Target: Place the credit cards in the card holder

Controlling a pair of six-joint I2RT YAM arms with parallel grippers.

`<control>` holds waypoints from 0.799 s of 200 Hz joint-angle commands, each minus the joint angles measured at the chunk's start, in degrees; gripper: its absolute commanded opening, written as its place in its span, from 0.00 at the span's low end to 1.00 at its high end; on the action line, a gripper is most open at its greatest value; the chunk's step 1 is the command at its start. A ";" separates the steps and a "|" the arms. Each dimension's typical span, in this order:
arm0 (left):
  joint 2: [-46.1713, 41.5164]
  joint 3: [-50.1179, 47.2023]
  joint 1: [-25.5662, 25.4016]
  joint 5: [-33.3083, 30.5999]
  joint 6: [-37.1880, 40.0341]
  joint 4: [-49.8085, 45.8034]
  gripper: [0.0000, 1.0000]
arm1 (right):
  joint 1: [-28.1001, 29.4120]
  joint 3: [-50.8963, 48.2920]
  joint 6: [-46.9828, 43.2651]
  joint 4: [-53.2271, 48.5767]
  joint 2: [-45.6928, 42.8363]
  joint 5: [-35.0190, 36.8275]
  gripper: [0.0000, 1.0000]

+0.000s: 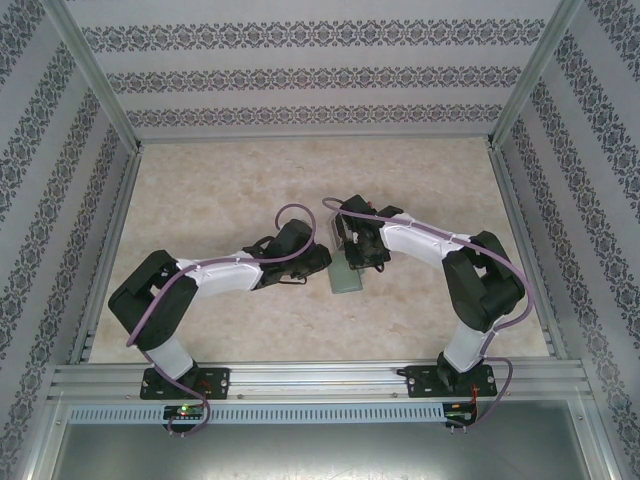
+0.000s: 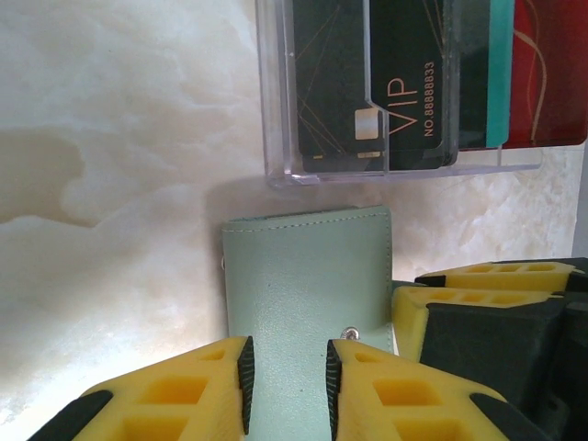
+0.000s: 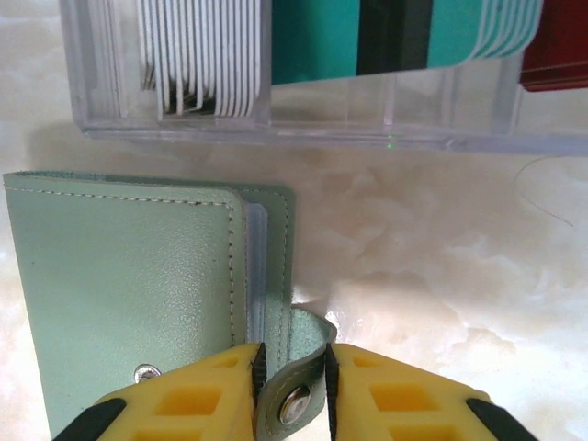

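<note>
The grey-green card holder lies flat on the marble table, closed, just in front of a clear slotted tray. My left gripper is over its cover with the jaws apart, and the cover shows in the gap. My right gripper is part open around the holder's snap strap, which curls up at the holder's right edge. The credit cards stand in the tray: dark grey VIP ones, a teal one and a red one. From above, both grippers meet at the holder.
The clear tray also holds a row of pale card edges on its left. The right gripper's yellow fingers crowd the holder's right side in the left wrist view. Metal frame posts and patterned walls enclose the table.
</note>
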 commanded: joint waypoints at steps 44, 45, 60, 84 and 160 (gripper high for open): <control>4.63 3.68 0.14 4.91 0.76 0.55 0.30 | 0.70 1.20 -0.37 -2.25 -2.24 4.40 0.29; 4.69 3.68 0.14 4.99 0.80 0.60 0.30 | 0.71 1.20 -0.40 -2.24 -2.29 4.41 0.28; 5.19 4.18 0.10 5.34 0.79 0.63 0.30 | 0.69 1.30 -0.35 -2.38 -2.41 4.12 0.26; 5.70 4.48 0.05 5.58 0.85 0.50 0.30 | 0.70 1.11 -0.19 -2.32 -2.59 3.78 0.26; 8.00 6.12 0.00 6.48 0.89 -0.30 0.29 | 0.65 1.24 -0.45 -2.61 -3.01 3.62 0.12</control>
